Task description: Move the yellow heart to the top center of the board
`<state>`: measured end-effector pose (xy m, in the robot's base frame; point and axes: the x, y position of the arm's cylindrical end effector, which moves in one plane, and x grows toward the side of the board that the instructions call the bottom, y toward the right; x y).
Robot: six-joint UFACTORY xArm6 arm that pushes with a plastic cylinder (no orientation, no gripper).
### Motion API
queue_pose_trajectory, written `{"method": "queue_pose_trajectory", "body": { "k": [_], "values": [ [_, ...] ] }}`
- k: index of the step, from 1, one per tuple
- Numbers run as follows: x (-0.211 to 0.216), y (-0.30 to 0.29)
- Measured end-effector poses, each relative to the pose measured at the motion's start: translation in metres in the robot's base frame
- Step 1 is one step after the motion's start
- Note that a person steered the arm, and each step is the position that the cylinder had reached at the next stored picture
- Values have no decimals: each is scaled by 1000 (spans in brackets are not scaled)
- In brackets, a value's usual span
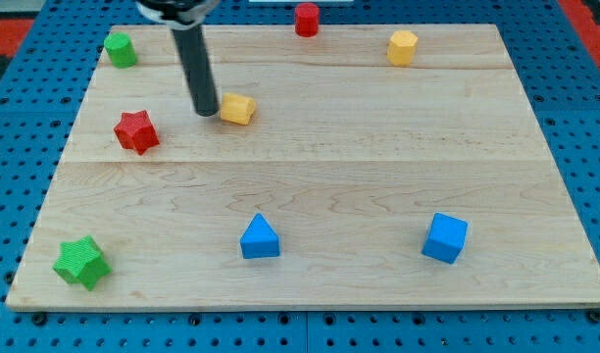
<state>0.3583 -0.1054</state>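
Tip down on the wooden board, just to the view's left of the yellow heart — very close, maybe touching, hard to tell. No fingers on this arm at all, only a straight dark rod coming down from the view's top, so nothing to open or close.

Yellow heart in the upper left part of the board, left of the middle and a bit below the top edge. Small and lumpy here; long side running mostly left to right across the view, tilted a little. Which end is the point of the heart — cannot tell, too small.

Other blocks spread around:
- Red star to the view's left of the tip and a little lower, apart from it.
- Green cylinder near the top left corner.
- Red cylinder right at the top edge, near the middle.
- Yellow hexagon block near the top, toward the view's right.
- Green star in the bottom left corner.
- Blue triangle block low down, left of the middle.
- Blue cube low down on the view's right.

Blue pegboard with rows of holes all around the board.
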Motion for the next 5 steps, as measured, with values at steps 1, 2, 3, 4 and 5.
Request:
{"method": "queue_pose_trajectory", "body": {
  "k": [1,2,3,4,5],
  "values": [
    [-9,14],
    [-2,55],
    [31,46],
    [41,73],
    [7,93]
  ]
}}
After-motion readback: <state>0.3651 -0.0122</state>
